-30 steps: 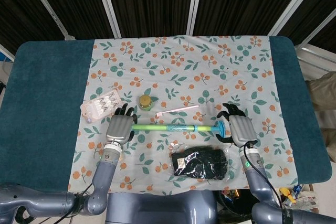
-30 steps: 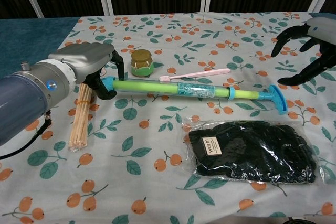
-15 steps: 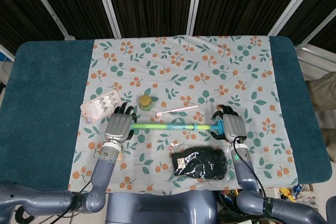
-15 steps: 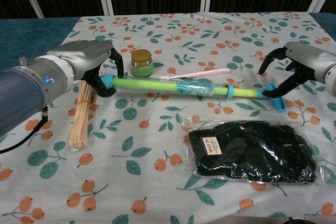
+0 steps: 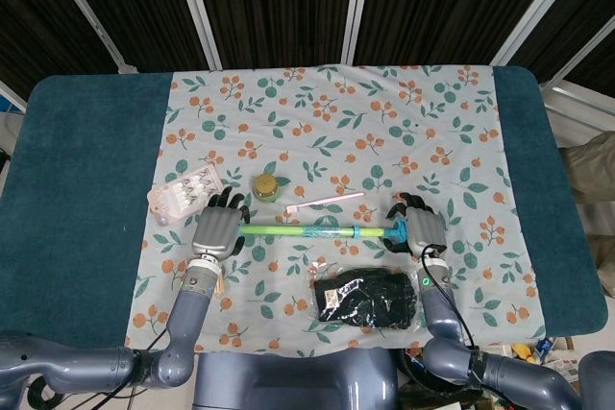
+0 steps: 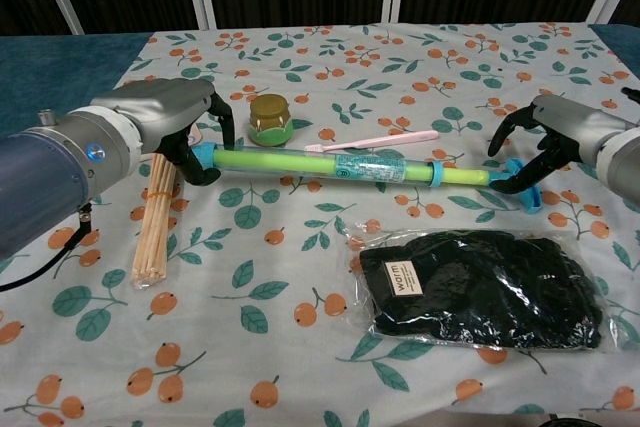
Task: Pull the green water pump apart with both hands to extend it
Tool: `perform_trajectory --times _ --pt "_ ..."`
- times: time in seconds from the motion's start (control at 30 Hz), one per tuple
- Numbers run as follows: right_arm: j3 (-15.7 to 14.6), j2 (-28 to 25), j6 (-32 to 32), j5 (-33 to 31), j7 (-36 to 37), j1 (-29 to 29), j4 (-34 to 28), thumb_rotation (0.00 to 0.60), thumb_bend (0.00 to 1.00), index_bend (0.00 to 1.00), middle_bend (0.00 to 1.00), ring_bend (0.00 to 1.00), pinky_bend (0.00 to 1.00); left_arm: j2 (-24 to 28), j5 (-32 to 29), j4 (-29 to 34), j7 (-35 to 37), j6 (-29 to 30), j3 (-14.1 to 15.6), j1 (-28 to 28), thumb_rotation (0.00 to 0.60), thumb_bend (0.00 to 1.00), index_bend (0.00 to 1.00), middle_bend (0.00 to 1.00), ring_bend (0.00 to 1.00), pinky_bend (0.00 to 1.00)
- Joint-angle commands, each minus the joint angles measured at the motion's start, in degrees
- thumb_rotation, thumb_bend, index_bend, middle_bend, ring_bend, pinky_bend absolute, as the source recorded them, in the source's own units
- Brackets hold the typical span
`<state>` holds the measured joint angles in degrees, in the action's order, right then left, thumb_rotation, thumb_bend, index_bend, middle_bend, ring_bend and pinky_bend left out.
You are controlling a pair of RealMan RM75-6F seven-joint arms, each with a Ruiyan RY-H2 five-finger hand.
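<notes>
The left hand [image 6: 170, 117] curls around the left end of the green water pump [image 6: 340, 167]. The right hand [image 6: 545, 137] hooks its fingers over the blue handle at the right end. The pump lies across the table [image 5: 86, 189], with a small jar [image 6: 269, 118] and pink toothbrush [image 6: 375, 141] just beyond.

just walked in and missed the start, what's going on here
A two-armed robot is working on a long green water pump lying across a floral tablecloth. The left robot hand grips the pump's barrel end, while the right robot hand curls around its blue T-handle. A little of the inner rod shows.
</notes>
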<state>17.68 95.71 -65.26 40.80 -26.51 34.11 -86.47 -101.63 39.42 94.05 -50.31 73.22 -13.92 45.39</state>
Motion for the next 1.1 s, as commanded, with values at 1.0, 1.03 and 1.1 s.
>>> perform_trajectory --times 1.0,1.03,1.1 --pt "0.3 1.6 0.8 -2.4 0.7 1.0 3.2 0.600 0.20 0.50 0.12 0.08 0.17 2.3 -1.1 1.7 1.0 -0.6 -0.5 1.0 0.600 0.40 0.52 0.17 0.03 0.16" --pt "0.4 1.7 0.8 -2.6 0.6 1.0 3.3 0.600 0.20 0.51 0.12 0.08 0.17 2.3 -1.1 1.7 1.1 -0.6 -0.5 1.0 0.600 0.40 0.52 0.17 0.03 0.16" --pt "0.6 1.8 0.9 -2.9 0.7 1.1 3.3 0.600 0.20 0.51 0.12 0.08 0.17 2.3 -1.1 1.9 1.3 -0.7 -0.4 1.0 0.600 0.40 0.52 0.17 0.03 0.16"
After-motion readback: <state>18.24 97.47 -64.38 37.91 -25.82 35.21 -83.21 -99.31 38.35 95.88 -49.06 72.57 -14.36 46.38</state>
